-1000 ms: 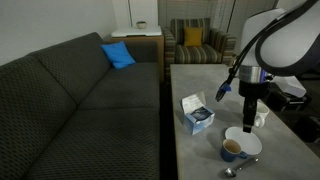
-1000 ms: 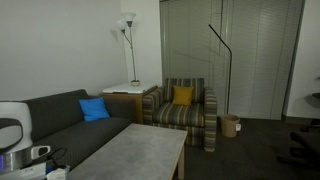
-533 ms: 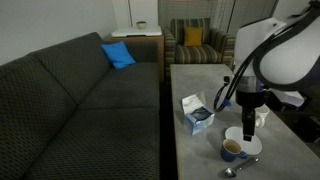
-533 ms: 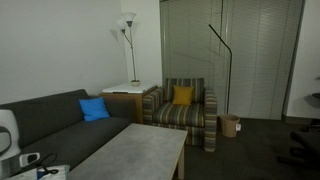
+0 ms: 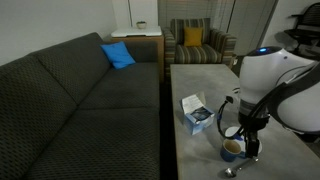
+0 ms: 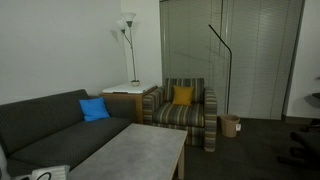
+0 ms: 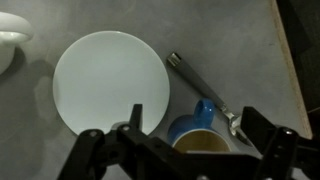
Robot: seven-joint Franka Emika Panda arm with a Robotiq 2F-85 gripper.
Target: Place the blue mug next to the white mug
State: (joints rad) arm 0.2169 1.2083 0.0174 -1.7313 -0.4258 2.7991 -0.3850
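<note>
Blue mug [image 7: 203,130] between wide-spread jaws

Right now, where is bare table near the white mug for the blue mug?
In the wrist view, the table is bare beside the white mug, left of the plate, and in the strip above the plate up to the spoon. Right of the spoon is free too. It is crowded where plate, spoon and blue mug bunch under the open pincer.
</note>
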